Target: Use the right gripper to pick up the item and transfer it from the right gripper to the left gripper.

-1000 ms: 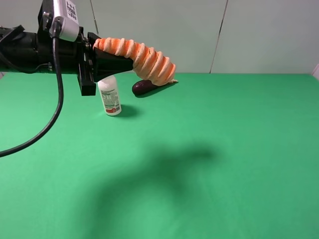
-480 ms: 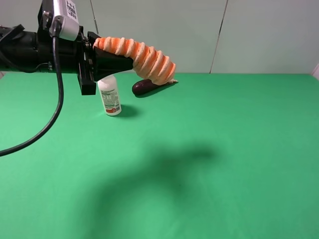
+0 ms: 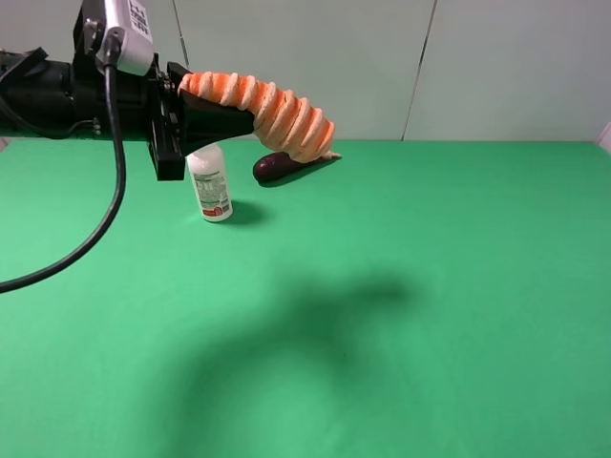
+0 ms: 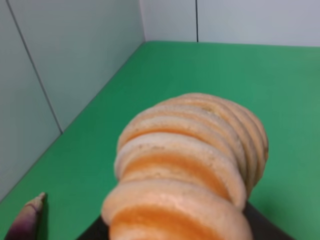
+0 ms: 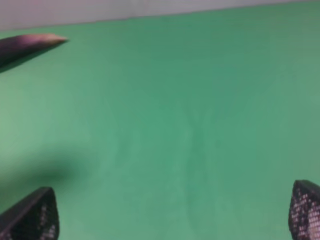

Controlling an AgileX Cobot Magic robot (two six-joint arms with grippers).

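Currently your right gripper (image 5: 170, 215) hangs over the bare green table (image 3: 430, 286), its fingertips (image 5: 32, 215) spread wide with nothing between them. Farther back on the left, your left gripper (image 3: 229, 114) is clamped on one end of the orange-and-cream roll (image 3: 286, 119), which it holds in the air, the free end drooping to the right. Under it you have the white bottle (image 3: 210, 186) standing upright, and behind that the eggplant (image 3: 277, 166) lies near the table's far edge.
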